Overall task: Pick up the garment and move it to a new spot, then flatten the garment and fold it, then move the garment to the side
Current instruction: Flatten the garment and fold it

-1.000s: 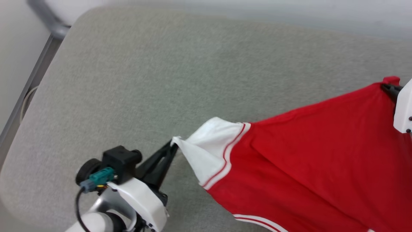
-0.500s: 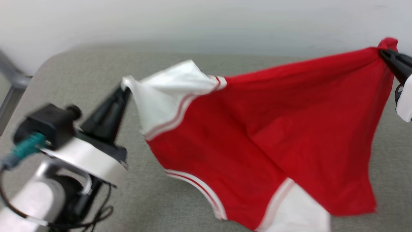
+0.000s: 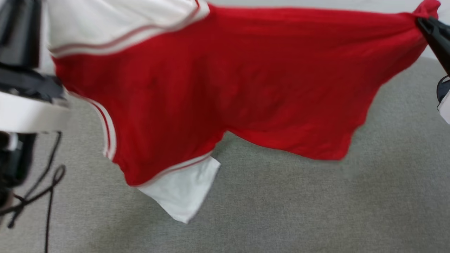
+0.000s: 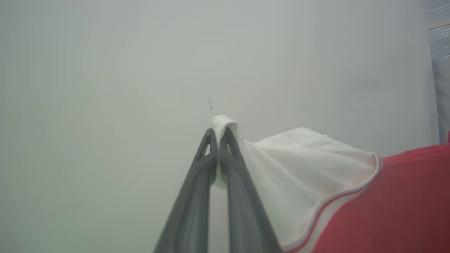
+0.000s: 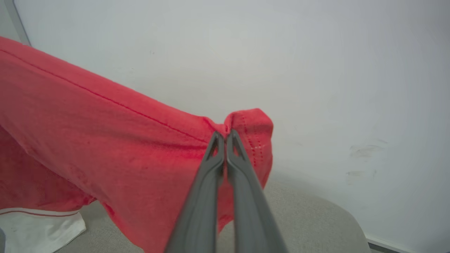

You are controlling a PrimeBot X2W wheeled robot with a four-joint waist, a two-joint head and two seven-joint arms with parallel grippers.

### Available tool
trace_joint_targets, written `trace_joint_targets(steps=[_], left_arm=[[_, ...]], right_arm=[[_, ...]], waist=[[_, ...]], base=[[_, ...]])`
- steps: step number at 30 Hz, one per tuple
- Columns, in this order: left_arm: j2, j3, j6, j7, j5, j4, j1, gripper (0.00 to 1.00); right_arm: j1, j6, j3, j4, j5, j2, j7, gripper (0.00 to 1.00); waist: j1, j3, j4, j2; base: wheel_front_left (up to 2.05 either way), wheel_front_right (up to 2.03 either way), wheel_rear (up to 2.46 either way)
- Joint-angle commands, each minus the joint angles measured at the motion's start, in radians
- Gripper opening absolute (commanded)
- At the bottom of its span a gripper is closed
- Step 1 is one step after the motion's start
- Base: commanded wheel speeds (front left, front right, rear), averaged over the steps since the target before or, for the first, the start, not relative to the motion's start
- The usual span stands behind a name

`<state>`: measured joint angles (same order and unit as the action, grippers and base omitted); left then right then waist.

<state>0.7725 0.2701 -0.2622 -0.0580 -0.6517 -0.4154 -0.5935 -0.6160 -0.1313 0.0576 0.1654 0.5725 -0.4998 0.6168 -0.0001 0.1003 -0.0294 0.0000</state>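
The garment [image 3: 218, 77], a red jersey with white sleeves and striped trim, hangs stretched in the air above the grey surface [image 3: 299, 203]. In the left wrist view my left gripper [image 4: 218, 133] is shut on the tip of a white sleeve [image 4: 302, 165]. My right gripper [image 5: 225, 135] is shut on a red hem corner [image 5: 251, 126], seen in the head view at the top right [image 3: 427, 24]. The other white sleeve [image 3: 182, 189] dangles below the red body. My left wrist housing [image 3: 24, 105] fills the head view's left edge.
A grey padded surface lies beneath the hanging cloth. A pale wall [image 5: 316, 52] stands close behind it. Black cables [image 3: 42, 182] hang at the lower left of the head view.
Both grippers have risen with the garment, lifting it off the surface into the air; the head camera has also shifted, so the cloth now spans the top of the view.
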Motion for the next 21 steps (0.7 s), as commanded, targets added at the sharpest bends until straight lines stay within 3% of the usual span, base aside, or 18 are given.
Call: trace_joint_targets(steps=[1,11,15,21], left_arm=[[0.013,-0.016,-0.002,0.006,0.018,0.007,-0.044,0.00],[0.072,-0.035,0.041,-0.017,0.061,0.036,-0.204,0.00],[0.104,-0.031,0.092,-0.048,0.065,0.067,-0.314,0.00],[0.132,-0.007,0.202,-0.078,0.078,0.190,-0.541,0.00]], right_arm=[[-0.019,0.001,-0.011,0.025,-0.008,0.012,0.002,0.00],[-0.080,0.001,-0.057,0.092,-0.031,0.030,-0.003,0.00],[-0.143,0.001,-0.074,0.101,-0.046,0.024,-0.004,0.00],[-0.300,0.001,-0.087,0.043,-0.089,0.001,-0.016,0.00]], waist=[[0.0001,0.021,-0.018,0.0000],[0.0001,0.129,-0.040,0.0000],[0.0001,0.213,-0.042,0.0000],[0.0001,0.361,-0.039,0.0000]], base=[[0.00,0.00,0.00],[0.00,0.00,0.00],[0.00,0.00,0.00],[0.00,0.00,0.00]])
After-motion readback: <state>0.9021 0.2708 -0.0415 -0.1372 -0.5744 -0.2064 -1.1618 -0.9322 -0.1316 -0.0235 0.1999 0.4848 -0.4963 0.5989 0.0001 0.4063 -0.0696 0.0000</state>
